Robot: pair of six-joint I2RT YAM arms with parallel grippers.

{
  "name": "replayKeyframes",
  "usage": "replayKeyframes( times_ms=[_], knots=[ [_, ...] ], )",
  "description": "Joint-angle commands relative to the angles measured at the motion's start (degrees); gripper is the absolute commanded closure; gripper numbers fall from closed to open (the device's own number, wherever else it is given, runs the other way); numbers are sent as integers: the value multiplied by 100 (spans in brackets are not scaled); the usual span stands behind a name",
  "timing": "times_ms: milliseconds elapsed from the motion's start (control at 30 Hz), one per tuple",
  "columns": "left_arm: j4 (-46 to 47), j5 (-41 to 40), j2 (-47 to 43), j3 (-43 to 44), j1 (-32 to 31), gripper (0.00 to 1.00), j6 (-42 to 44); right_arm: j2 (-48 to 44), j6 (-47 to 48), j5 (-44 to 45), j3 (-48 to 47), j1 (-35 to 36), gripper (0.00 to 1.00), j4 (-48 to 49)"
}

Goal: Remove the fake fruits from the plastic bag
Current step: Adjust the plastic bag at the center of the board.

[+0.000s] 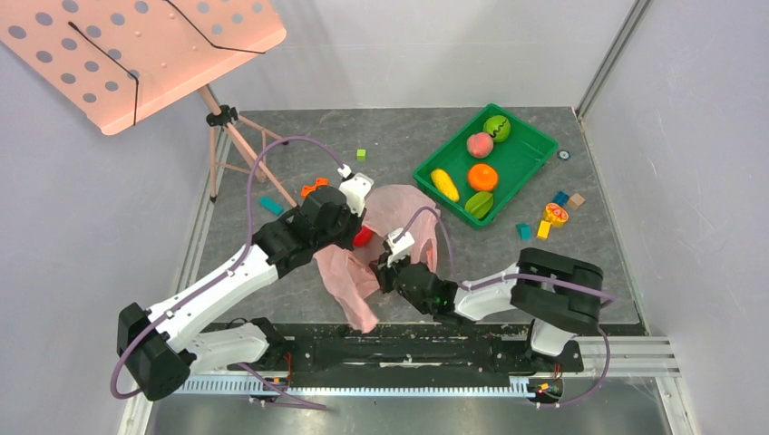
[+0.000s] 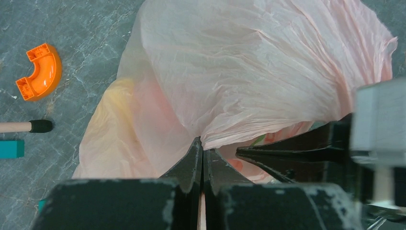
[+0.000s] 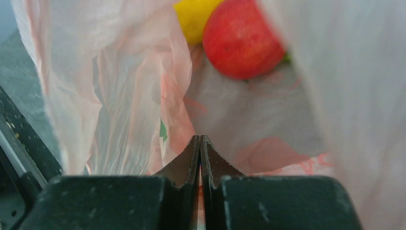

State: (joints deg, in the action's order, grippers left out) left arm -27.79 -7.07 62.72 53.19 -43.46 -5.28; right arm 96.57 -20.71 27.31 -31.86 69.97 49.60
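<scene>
Presently my left tool (image 2: 202, 158) pinches plastic bag (image 2: 249, 62) film, right tool (image 3: 200, 153) pinches another fold, jaws fully closed, likely to spread mouth. Inside bag, resting on bench (image 2: 86, 28): red apple (image 3: 242, 40), yellow fruit (image 3: 194, 17).

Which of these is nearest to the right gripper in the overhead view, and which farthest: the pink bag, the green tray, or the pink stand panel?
From the right gripper:
1. Bag: touching, pinched in the gripper at the table's middle.
2. Tray: farther back, on the right.
3. Stand panel: farthest, raised over the back left corner.
</scene>
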Motion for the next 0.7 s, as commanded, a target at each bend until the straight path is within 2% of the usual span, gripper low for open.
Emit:
replayKeyframes(
  times_ms=[0,200,300,400,467,533,667],
  knots=[
    [24,53,-171,-10,53,98,-149,258,-296,-194,313,142,97,821],
    [35,50,-184,-28,109,98,-131,510,-481,-364,571,389,94,883],
    [15,62,-218,-50,141,98,-123,403,-465,-295,674,392,87,796],
    [4,123,-268,-94,163,98,-138,-21,-240,135,664,394,69,534],
    [-3,185,-279,-115,167,98,-155,-291,-62,428,523,387,52,274],
    [3,284,-294,-124,172,98,-190,-457,71,613,295,349,42,29],
    [0,521,-299,-133,187,98,-219,-494,124,629,-53,140,32,-197]
  ],
)
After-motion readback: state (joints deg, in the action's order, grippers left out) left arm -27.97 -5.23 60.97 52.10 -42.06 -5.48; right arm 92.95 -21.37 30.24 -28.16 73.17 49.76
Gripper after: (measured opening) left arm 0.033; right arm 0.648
